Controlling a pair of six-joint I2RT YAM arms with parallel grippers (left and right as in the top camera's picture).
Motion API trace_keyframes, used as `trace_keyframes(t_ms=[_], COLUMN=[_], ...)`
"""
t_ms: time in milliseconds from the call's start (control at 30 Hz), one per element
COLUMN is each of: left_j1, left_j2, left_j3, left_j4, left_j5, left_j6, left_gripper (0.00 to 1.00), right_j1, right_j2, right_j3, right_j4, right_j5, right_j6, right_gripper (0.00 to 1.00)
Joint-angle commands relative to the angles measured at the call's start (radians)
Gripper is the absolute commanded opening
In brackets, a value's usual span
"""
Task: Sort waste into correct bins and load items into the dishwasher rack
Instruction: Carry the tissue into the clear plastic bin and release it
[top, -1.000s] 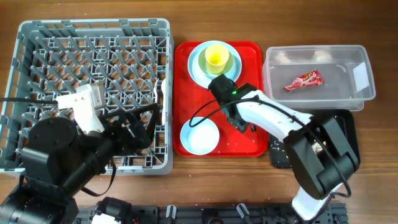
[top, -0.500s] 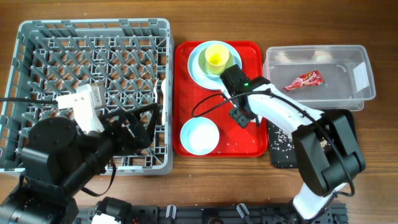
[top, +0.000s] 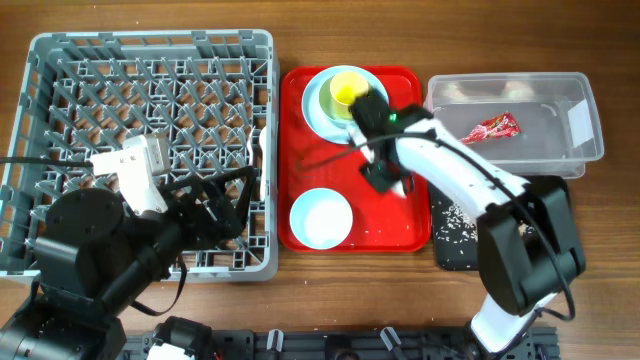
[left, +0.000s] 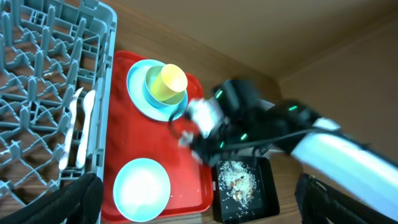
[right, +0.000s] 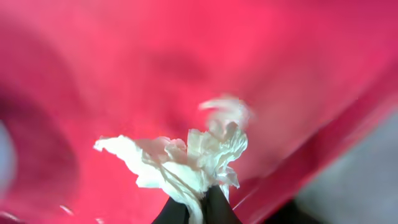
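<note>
In the right wrist view my right gripper (right: 202, 202) is shut on the crumpled white napkin (right: 186, 162), just above the red tray (right: 124, 74). Overhead, that gripper (top: 383, 178) is over the tray's middle right, below the pale blue plate (top: 313, 100) that carries the yellow cup (top: 347, 92). A pale blue bowl (top: 321, 217) sits on the tray's near left. The red wrapper (top: 489, 129) lies in the clear tub (top: 440, 140). Rice scraps (left: 239, 182) lie in the black tray (left: 264, 193). My left gripper (left: 199, 186) is open over the grey rack (top: 60, 60) by its right wall.
A white fork and spoon (top: 258, 160) lie in the rack along its right wall. The red tray (top: 400, 230) sits between the rack and the two bins. The black tray (top: 440, 255) lies under my right arm, just in front of the clear tub.
My right gripper has shut on the napkin and shifted a little toward the plate. The left arm has not moved.
</note>
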Motion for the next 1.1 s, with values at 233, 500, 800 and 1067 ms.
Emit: trace_keyframes(t_ms=[233, 500, 800, 1067], left_j1=[0.005, 0.005, 0.005, 0.005], left_j2=[-0.002, -0.002, -0.002, -0.002], left_j3=[0.001, 0.001, 0.001, 0.001], left_j4=[0.002, 0.002, 0.002, 0.002], left_j5=[-0.010, -0.010, -0.010, -0.010], left_j6=[0.005, 0.005, 0.005, 0.005], left_gripper=[1.00, 1.00, 1.00, 1.00], right_j1=[-0.346, -0.507, -0.507, -0.507], right_j2=[-0.157, -0.124, -0.338, -0.703], right_j3=[0.082, 0.032, 0.114, 0.114], right_j4=[0.130, 0.180, 0.103, -0.106], right_j5=[0.082, -0.066, -0.177, -0.357], right_j6=[0.309, 0.257, 0.255, 0.281], right_gripper=[0.04, 0.49, 0.75, 0.70])
